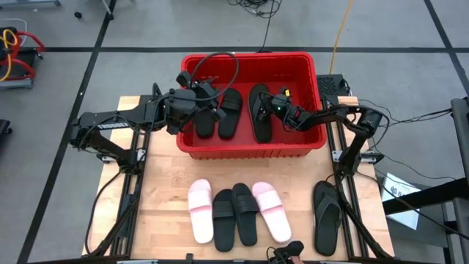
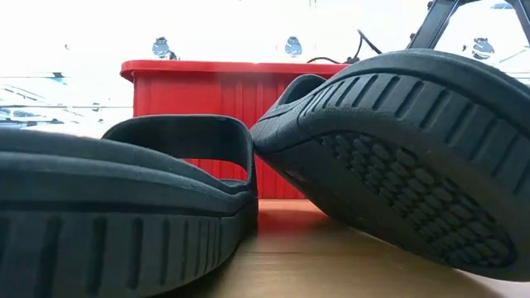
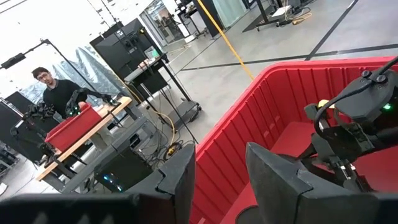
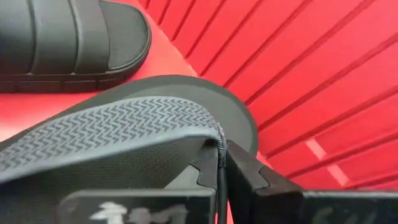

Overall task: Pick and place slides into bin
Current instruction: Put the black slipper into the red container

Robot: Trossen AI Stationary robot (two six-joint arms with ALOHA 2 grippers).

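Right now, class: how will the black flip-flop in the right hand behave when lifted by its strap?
The black flip-flop probably hangs and swings, pinched only at the strap by the right hand. Its thin sole looks bendy and light, unlikely to break.

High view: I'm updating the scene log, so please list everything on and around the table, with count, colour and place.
bin: one, red, at the table's far middle.
slides in the bin: three, black; two band slides on the left, one flip-flop on the right.
pink slides: two, pale pink, on the near table, flanking the black pair.
black band slides: two, between the pink ones.
black flip-flop: one, on the near right of the table.
table: one, light wood.
left pincer: open, over the bin's left side.
right pincer: shut on the flip-flop inside the bin.
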